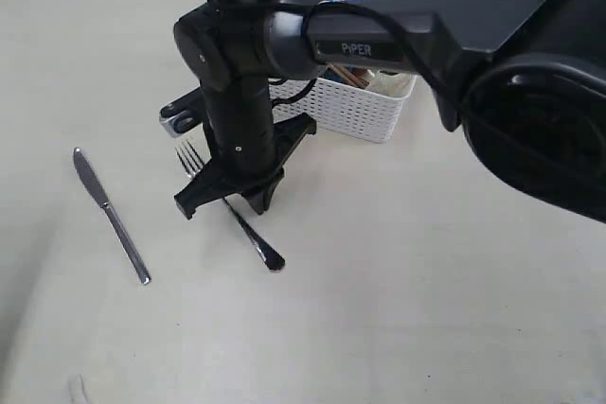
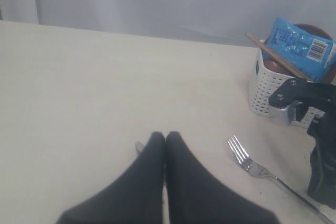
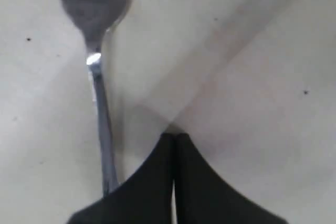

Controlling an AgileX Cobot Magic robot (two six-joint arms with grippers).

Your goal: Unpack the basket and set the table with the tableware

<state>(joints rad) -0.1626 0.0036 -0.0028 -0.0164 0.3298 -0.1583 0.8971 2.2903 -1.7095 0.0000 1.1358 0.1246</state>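
Steel fork (image 1: pixel 230 208) lies flat on the pale cream tabletop (image 1: pixel 398 272), beside the black right gripper (image 3: pixel 173 139), jaws pressed together, empty; white perforated basket (image 1: pixel 350 111) behind; left gripper (image 2: pixel 165 139) closed too.

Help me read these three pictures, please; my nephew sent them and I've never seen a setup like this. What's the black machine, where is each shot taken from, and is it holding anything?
It is a robot with two black arms unpacking a basket to set a table. The wide shot comes from a separate camera. The other two come from cameras on each arm's wrist, so each shows that arm's own end effector.

On the pale table lie a steel knife and a fork. The white basket behind still holds a blue snack packet, a wooden chopstick and more that I cannot make out.

The right end effector is shut just beside the fork's handle, gripping nothing. The left end effector is shut too, and empty, near the table.
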